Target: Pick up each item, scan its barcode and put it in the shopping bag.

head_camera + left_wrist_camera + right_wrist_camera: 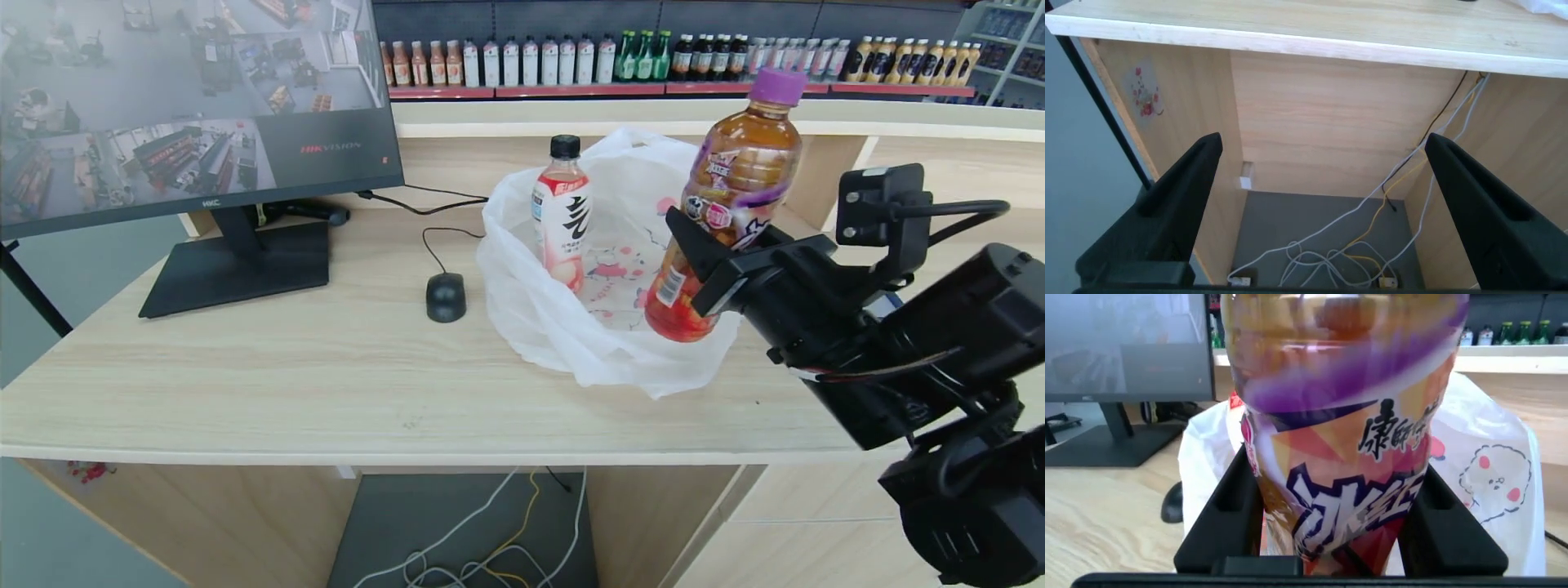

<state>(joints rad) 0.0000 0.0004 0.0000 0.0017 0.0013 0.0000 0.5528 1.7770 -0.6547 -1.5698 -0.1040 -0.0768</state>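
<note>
— What has the right claw (704,263) got?

— A tea bottle (739,180): clear ribbed plastic full of amber liquid, with a glossy purple-and-orange wrap and a rounded purple screw cap (777,86). The two flat black fingers are closed on its lower half, one pressed to each side. The bottle leans, with the cap towards one o'clock.

— Where is it relative to the shopping bag (555,327)?

— Its base is at the bag's four o'clock side, low over the open mouth. I cannot tell whether it touches the film. The bag is thin, crinkled white plastic with a pink cartoon print, slumped open on the counter (286,376).

— Is anything in it?

— A slim pink drink bottle (563,216) stands upright at the bag's ten o'clock. It is a smooth cylinder with a white label and a small black cap (565,146).

— And the left claw (1323,147)?

— It is spread wide with nothing in it. Its matte black wedge-shaped fingers are below the counter's front edge and point at the wooden panel and the loose white and yellow cables (1355,253).

— What about the countertop?

— It is pale laminate with a straight wood grain. A domed black mouse (446,296) sits at nine o'clock from the bag, and a flat monitor (188,106) on a square base is at ten o'clock. Rows of bottles (653,57) line the shelf at twelve.
</note>
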